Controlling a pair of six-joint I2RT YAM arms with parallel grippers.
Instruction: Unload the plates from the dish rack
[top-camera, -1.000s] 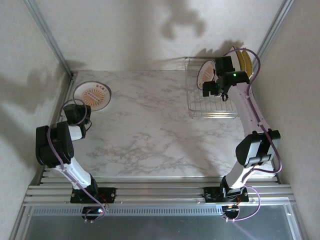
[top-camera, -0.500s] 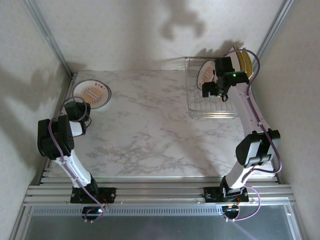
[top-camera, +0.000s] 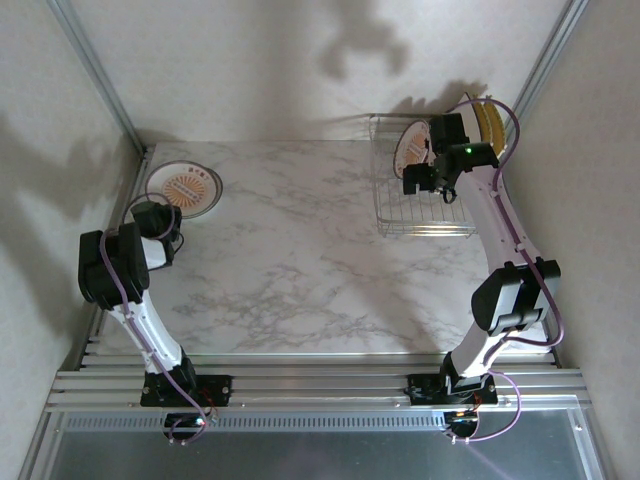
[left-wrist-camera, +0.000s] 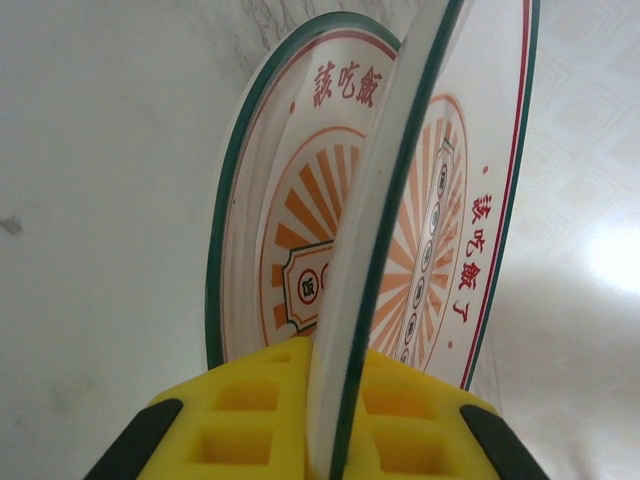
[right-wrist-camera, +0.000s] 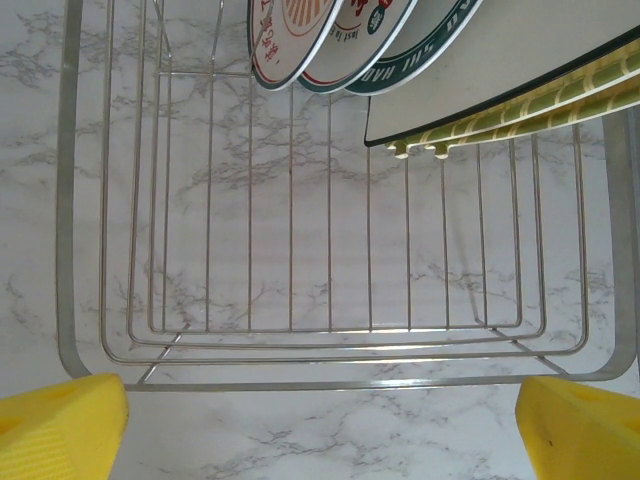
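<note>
My left gripper (left-wrist-camera: 338, 385) is shut on the rim of a round white plate (left-wrist-camera: 372, 230) with a green edge and an orange sunburst, seen edge-on between the yellow pads (left-wrist-camera: 245, 410). A matching plate (left-wrist-camera: 262, 210) lies close behind it. From above, the left gripper (top-camera: 168, 208) is at the plate (top-camera: 186, 188) in the table's far left corner. My right gripper (top-camera: 432, 182) hovers open over the dish rack (top-camera: 425, 218), its jaws wide above the front wires (right-wrist-camera: 330, 345). Round plates (right-wrist-camera: 300, 40), a square white plate (right-wrist-camera: 500, 70) and a yellow grid plate (right-wrist-camera: 525, 108) stand at the rack's far end.
The marble tabletop (top-camera: 290, 250) stretches between the two arms. Metal frame posts (top-camera: 95, 75) and the white walls close in the back and sides. An aluminium rail (top-camera: 320, 380) runs along the near edge by the arm bases.
The left arm's elbow has moved toward the far side and slightly right while its gripper stays at the plate. The right arm has not moved.
</note>
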